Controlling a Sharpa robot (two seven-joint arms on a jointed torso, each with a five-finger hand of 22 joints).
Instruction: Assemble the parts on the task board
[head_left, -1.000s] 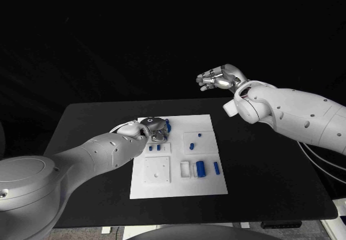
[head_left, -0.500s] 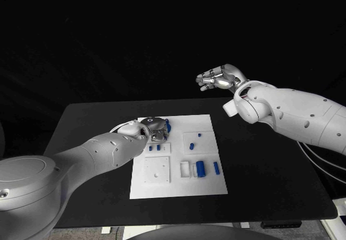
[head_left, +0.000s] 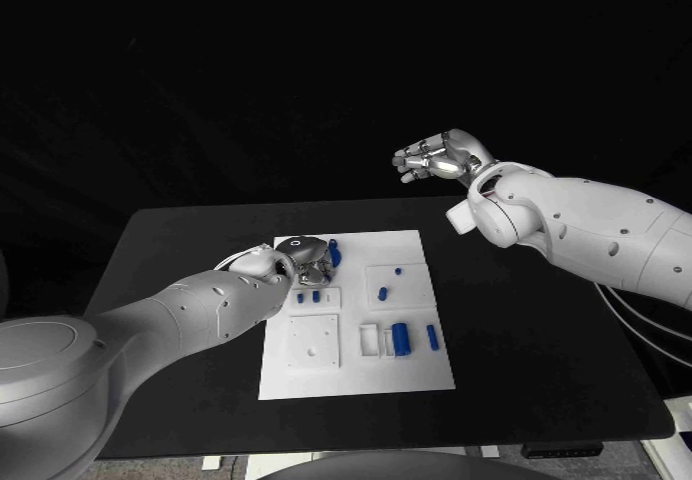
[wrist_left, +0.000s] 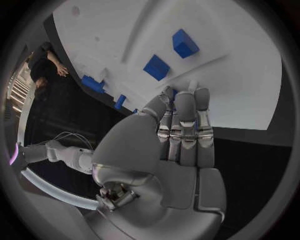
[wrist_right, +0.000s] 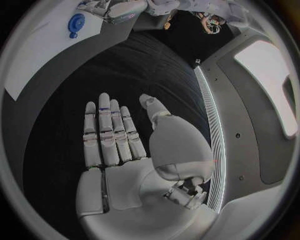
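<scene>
The white task board (head_left: 361, 375) lies in the middle of the black table. My left hand (head_left: 296, 260) rests on its far left corner, fingers straight and close together, tips down on the board (wrist_left: 219, 60). A round blue part (head_left: 335, 252) with a small knob lies just right of that hand; blue shows between the fingers (wrist_left: 187, 106), and whether they grip it is unclear. More blue parts lie on the board: two small ones (head_left: 309, 296), one (head_left: 384, 292) in a square recess, a thick one (head_left: 401, 338) and a thin one (head_left: 433, 336). My right hand (head_left: 440, 155) hangs in the air at the table's far edge, holding nothing, fingers (wrist_right: 109, 132) stretched.
The black table (head_left: 548, 340) has bare surface on both sides of the board. Two square blue pieces (wrist_left: 185, 43) (wrist_left: 156, 67) stand just beyond my left fingertips. The right wrist view catches a corner of the board (wrist_right: 37, 50) far off.
My left hand has shifted slightly on the board's far left corner, and the round blue part beside it sits about where it was. The right arm has stayed still.
</scene>
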